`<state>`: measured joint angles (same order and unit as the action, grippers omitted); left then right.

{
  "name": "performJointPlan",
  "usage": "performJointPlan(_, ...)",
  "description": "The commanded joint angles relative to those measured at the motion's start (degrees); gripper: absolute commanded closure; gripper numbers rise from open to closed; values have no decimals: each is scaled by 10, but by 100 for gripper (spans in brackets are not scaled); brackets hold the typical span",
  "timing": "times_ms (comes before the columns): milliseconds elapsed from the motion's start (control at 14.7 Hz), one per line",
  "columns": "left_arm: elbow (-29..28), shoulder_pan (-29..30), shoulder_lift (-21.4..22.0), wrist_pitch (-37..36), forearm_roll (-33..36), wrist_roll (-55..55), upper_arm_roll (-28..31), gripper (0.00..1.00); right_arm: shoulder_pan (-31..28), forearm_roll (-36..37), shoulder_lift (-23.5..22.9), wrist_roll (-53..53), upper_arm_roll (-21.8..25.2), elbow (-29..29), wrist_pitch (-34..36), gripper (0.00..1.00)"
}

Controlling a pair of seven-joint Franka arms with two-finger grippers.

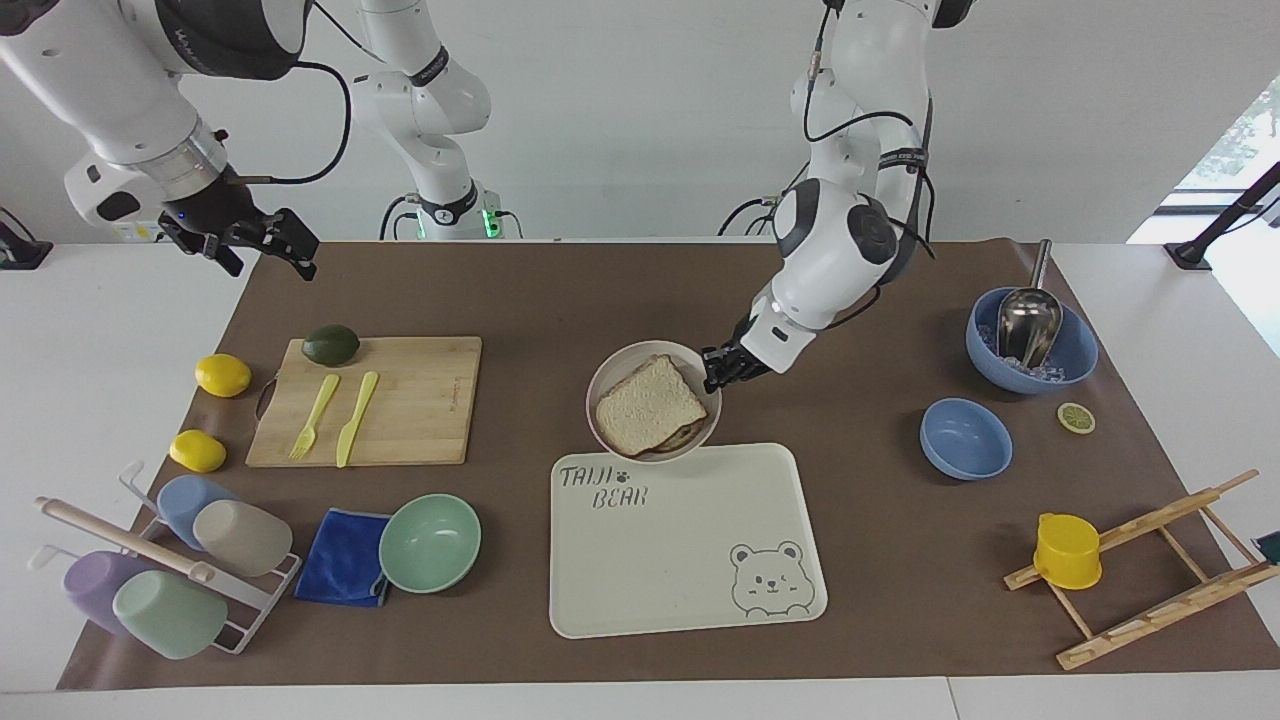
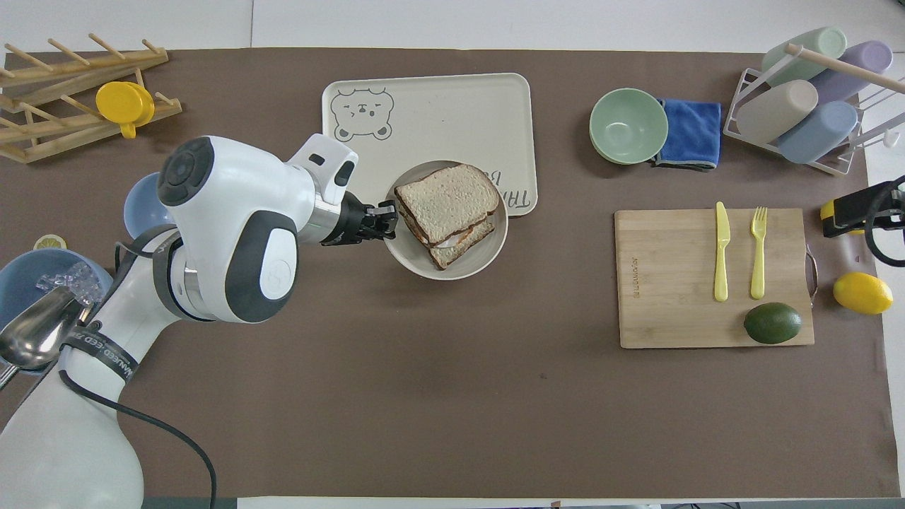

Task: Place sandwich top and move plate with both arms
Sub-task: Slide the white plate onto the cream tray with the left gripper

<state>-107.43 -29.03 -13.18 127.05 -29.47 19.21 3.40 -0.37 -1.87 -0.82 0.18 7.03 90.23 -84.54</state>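
I see bear tray (image 1: 690,560) flat near mat's edge away from robots. Plate (image 1: 612,378) airborne over tray's corner, sandwich top (image 1: 650,405) stacked on it. Left gripper (image 1: 722,366) pinched tight on plate rim at left arm's side. Right gripper (image 1: 262,240) wide, empty, waiting over mat's side edge.

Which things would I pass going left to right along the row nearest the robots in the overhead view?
Large blue bowl with the scoop → left claw shut on the plate, which carries the sandwich top → cutting board → avocado → lemon.
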Motion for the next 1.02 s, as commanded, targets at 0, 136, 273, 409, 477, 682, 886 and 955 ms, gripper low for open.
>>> performJointPlan(0, 65, 34, -41, -14, -7, 7, -3, 100, -8, 3, 11, -14, -7, 13, -6, 0)
performJointPlan(136, 112, 47, -78, -13, -17, 7, -3, 100, -8, 3, 11, -14, -7, 13, -6, 0)
performJointPlan(273, 158, 51, -127, -17, -17, 7, -2, 100, -8, 3, 11, -14, -7, 13, -6, 0)
performJointPlan(409, 195, 63, -172, -10, -18, 7, -2, 100, -8, 3, 11, -14, -7, 13, -6, 0)
performJointPlan(477, 204, 64, -185, -6, -17, 7, -2, 100, -8, 3, 11, -14, -7, 13, -6, 0)
performJointPlan(682, 201, 57, -205, 39, 12, -9, -2, 100, -8, 3, 11, -14, -7, 13, -6, 0)
performJointPlan(886, 178, 47, -203, 56, 14, -32, -4, 100, -8, 3, 11, -14, -7, 13, -6, 0)
performJointPlan(955, 166, 42, -201, 75, 14, -32, -3, 100, -8, 3, 11, -14, -7, 13, -6, 0)
